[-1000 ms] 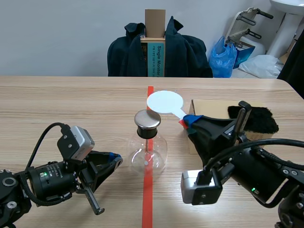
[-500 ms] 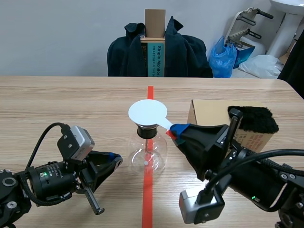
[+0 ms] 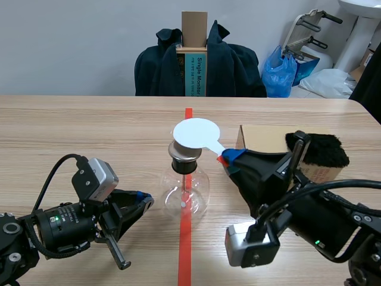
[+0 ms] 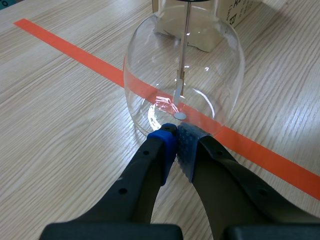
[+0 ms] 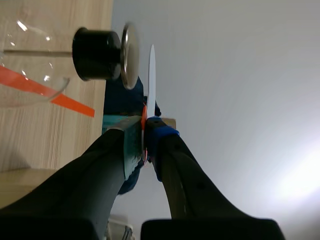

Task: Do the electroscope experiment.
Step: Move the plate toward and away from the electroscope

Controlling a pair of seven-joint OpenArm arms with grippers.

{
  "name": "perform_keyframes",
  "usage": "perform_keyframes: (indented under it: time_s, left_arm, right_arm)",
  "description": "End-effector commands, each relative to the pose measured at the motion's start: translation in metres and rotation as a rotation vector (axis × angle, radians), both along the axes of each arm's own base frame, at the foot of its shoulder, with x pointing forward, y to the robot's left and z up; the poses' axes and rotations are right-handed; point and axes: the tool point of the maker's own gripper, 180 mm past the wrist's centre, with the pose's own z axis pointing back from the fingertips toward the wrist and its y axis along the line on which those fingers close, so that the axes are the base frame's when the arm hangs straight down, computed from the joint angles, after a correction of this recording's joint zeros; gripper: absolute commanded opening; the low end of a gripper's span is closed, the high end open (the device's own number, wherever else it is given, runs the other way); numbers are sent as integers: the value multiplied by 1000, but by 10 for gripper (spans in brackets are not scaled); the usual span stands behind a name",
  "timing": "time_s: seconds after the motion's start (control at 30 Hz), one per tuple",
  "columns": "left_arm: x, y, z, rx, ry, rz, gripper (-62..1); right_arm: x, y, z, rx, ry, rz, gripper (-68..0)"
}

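- Flask (image 3: 186,187): stands upright at the centre of the frame, on the red tape line (image 3: 185,250). Its long axis is vertical, with the neck up. A black collar and a metal cap (image 3: 185,152) close the neck.
- Rod (image 4: 185,50): hangs straight down inside the flask and ends in a small tab near the glass floor.
- Paddle (image 3: 196,132): a white disc on a thin handle, held just above centre frame. Its long axis runs from the disc down and right to the right gripper. The disc lies flat and points toward the upper left, overlapping the cap. From the right wrist the disc shows edge-on, parallel to the cap's face, with a thin gap between them.
- Right gripper (image 3: 229,158): comes in from the lower right, its fingers clamped on the paddle's handle close to its red end.
- Left gripper (image 4: 175,135): lies low at the lower left, pads pressed together and holding nothing. Its tips are at the foot of the flask; I cannot tell whether they touch the glass.
- Box (image 3: 262,136): cardboard, right of centre beyond the right arm, with a black fur pad (image 3: 321,149) at its right end.
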Motion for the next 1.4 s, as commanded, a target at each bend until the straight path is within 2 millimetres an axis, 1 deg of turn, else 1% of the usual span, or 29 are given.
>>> perform_keyframes:
  time_s: [0.0,0.23,0.4,0.57,0.73,1.07,1.37]
  left_arm:
    - [2,-6,11,-32,-26,-5,-578]
    - [2,-6,11,-32,-26,-5,-578]
    - [2,-6,11,-32,-26,-5,-578]
    - [2,-6,11,-33,-26,-5,-578]
    - [2,-6,11,-33,-26,-5,-578]
    - [2,-6,11,-33,-26,-5,-578]
    - [2,-6,11,-33,-26,-5,-578]
  right_arm:
    - [8,-7,10,16,-30,-43,-669]
    - [32,-38,12,23,-33,-259,-669]
    - [42,-58,12,21,-37,-376,-669]
    - [45,-64,14,16,-43,-401,-669]
    - [38,-51,13,15,-41,-318,-669]
    - [14,-17,11,7,-38,-84,-669]
    - [0,-3,9,-5,-36,29,-669]
